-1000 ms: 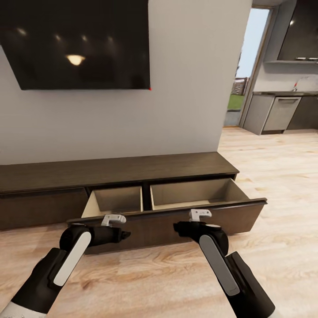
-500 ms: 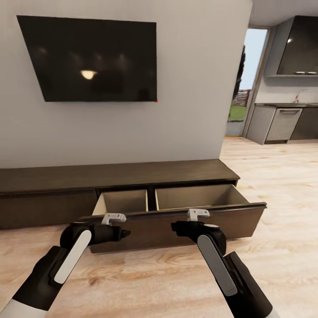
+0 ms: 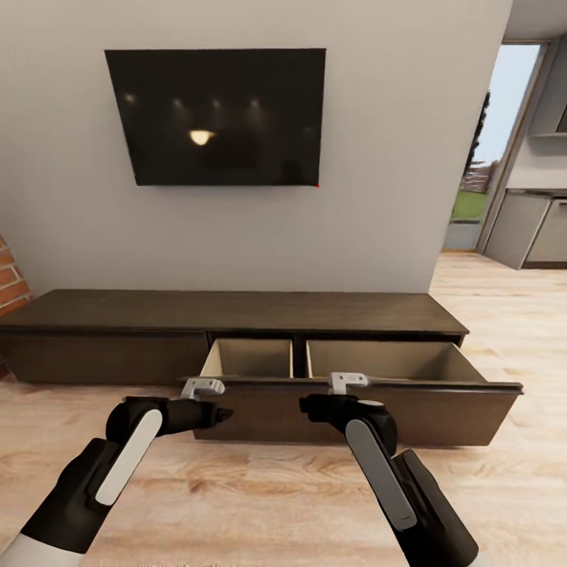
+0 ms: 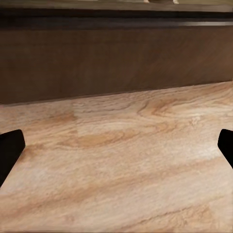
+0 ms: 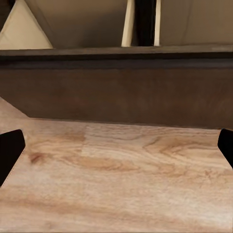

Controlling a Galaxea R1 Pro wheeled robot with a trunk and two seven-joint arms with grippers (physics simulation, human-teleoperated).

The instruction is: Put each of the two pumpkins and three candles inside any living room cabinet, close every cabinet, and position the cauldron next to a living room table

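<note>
One cabinet (image 3: 236, 311), long, low and dark brown, set against the grey wall at 12 o'clock. One wide drawer (image 3: 354, 402) pulled out from its right half, with two pale compartments inside, split by a dark divider; both bare as far as can be seen. Flat front, no handle. Closed front at 10 o'clock on the cabinet's left half.

Two arms, two sets of fingers. Left fingers (image 3: 223, 414) at 7 o'clock, low before the drawer front, black tips far apart at the edges of the left wrist view (image 4: 9, 150), spread wide over the wood floor (image 4: 121, 160), nothing between them. Right fingers (image 3: 309, 406) at 5 o'clock, just before the drawer front, tips likewise wide apart in the right wrist view (image 5: 9, 150), holding nothing, facing the drawer front and the two compartments above it.

One black TV (image 3: 220, 118) on the wall at 12 o'clock. One strip of brick (image 3: 9, 276) at 9 o'clock. One doorway (image 3: 488, 150) at 2 o'clock.
</note>
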